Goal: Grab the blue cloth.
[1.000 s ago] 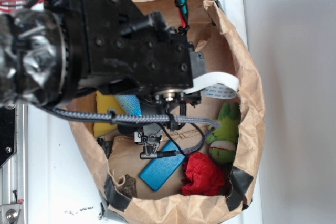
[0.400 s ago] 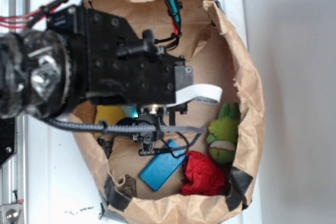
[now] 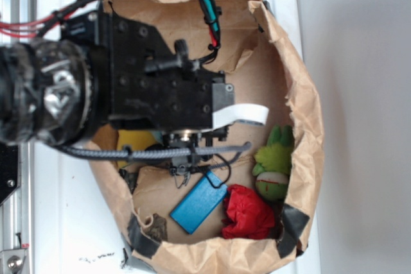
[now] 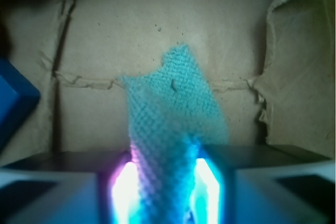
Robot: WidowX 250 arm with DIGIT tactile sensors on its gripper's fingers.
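**Claw closing on blue cloth inside the bag**

Claw (image 4: 164, 182) was closing on the blue cloth (image 4: 170, 119), per the wrist view: the two fingers (image 4: 123, 187) had the near end of the rag between them, and the free end fanned out over the brown paper floor beyond. Terry weave was bunched narrow between the fingers and spread wide further out, consistent with a soft thing gathered at one edge. Whether the free end rested on the paper or hung clear of it could not be told.

In the exterior view the arm's black wrist block (image 3: 160, 88) sat directly over that spot, so the cloth itself was hidden there; the claw (image 3: 183, 170) showed only as small dark tips below the block. All of this was inside the paper bag (image 3: 302, 126), which stood on the white counter (image 3: 64, 222).

Other contents, none touched: bright-blue block (image 3: 198, 202) just beside the claw tips, red cloth (image 3: 247, 213) against the block's far side, green plush toy (image 3: 275, 162) near the bag wall, yellow sponge (image 3: 133, 140) partly under the arm.

Judgement: grasp was still being made. A one-edge pinch on limp fabric could slip.
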